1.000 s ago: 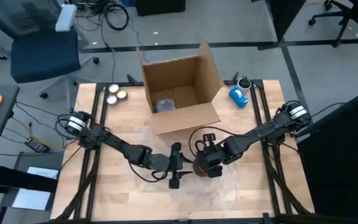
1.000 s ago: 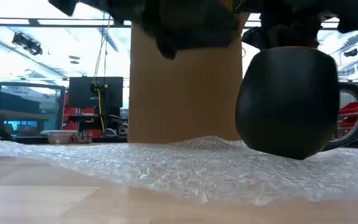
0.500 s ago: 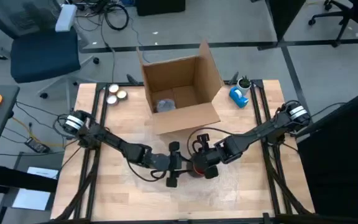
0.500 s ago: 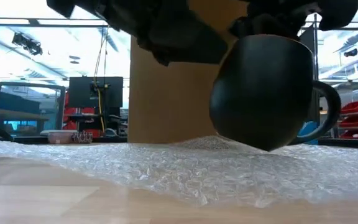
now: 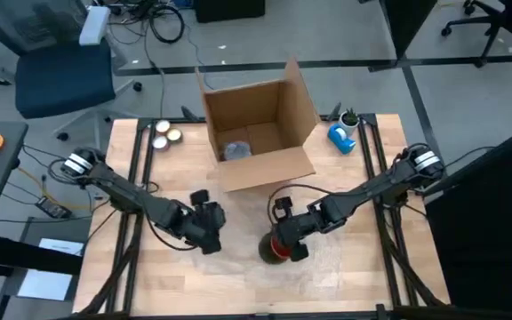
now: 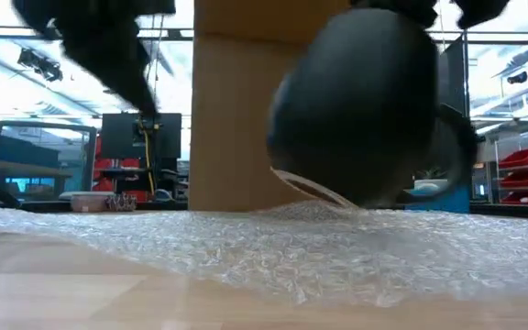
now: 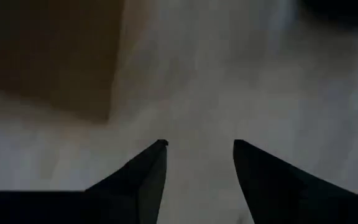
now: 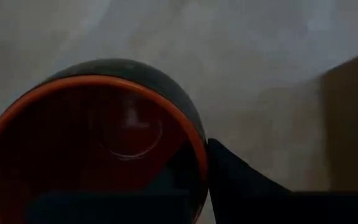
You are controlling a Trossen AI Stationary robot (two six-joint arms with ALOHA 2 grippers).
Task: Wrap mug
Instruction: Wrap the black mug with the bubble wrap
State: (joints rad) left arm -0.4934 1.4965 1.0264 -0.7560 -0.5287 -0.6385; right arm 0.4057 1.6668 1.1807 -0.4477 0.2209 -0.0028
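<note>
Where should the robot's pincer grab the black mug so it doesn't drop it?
Probably by the rim, coming from above: the mug is round-bellied and its mouth faces up, so one finger goes inside and one outside. The right pincer holds it that way now, above the bubble wrap.

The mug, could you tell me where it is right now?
In the high view the mug sits front of centre, held by the right gripper above the bubble wrap, in front of the cardboard box.
</note>
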